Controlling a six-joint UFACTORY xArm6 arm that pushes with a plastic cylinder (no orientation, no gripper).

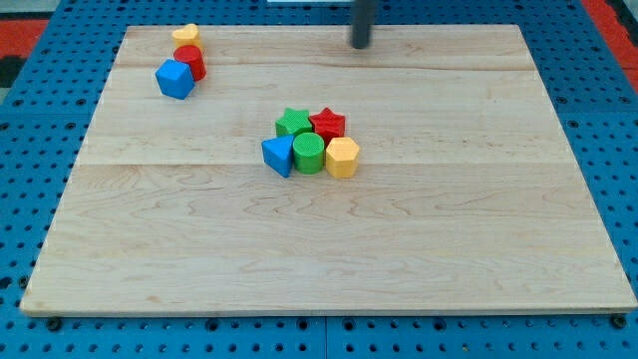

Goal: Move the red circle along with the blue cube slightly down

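Observation:
The red circle (pixel 191 62) stands near the board's top left corner. The blue cube (pixel 174 79) touches it at its lower left. A yellow heart block (pixel 185 35) touches the red circle from above. My tip (pixel 359 45) is near the board's top edge, a little right of the middle. It is far to the right of the red circle and the blue cube and touches no block.
A cluster sits at the board's middle: a green star (pixel 292 123), a red star (pixel 327 124), a blue triangle (pixel 278 156), a green cylinder (pixel 308 154) and a yellow hexagon (pixel 342 158). The wooden board (pixel 329 249) lies on a blue pegboard.

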